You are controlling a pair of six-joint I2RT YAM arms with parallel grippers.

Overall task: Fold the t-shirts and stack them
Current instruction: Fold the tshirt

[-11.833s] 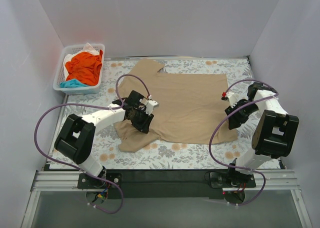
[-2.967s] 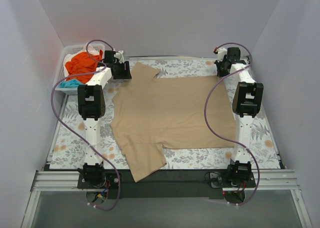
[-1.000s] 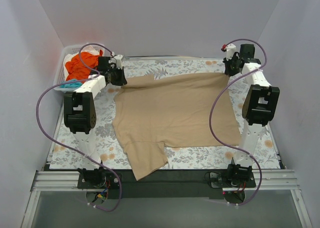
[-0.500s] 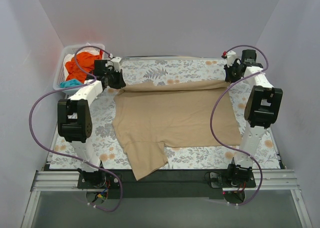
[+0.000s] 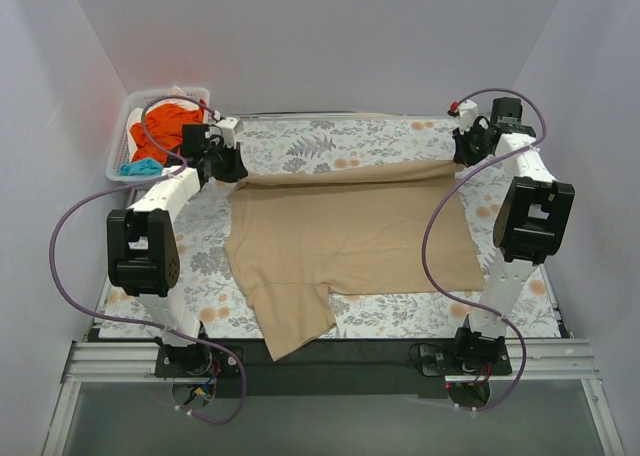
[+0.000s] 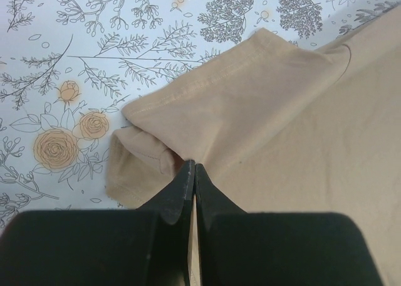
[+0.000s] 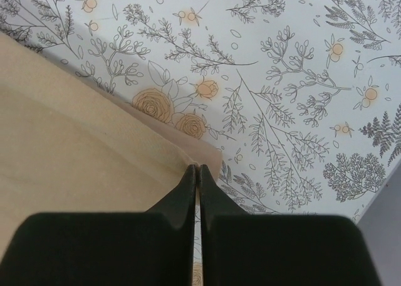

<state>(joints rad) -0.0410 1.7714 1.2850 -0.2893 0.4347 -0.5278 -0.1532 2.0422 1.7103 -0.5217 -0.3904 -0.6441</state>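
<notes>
Our tan t-shirt (image 5: 350, 236) shows its far edge nearer than a second ago, both jaws pinching its corners; we judge the first fold begun.

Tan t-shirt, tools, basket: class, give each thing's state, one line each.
tan t-shirt: flat on the table cover, far edge doubled over
left tool: shut on tan t-shirt's far left corner
right tool: shut on its far right corner
orange t-shirt: crumpled in the basket
basket: upright, holding clothes
</notes>
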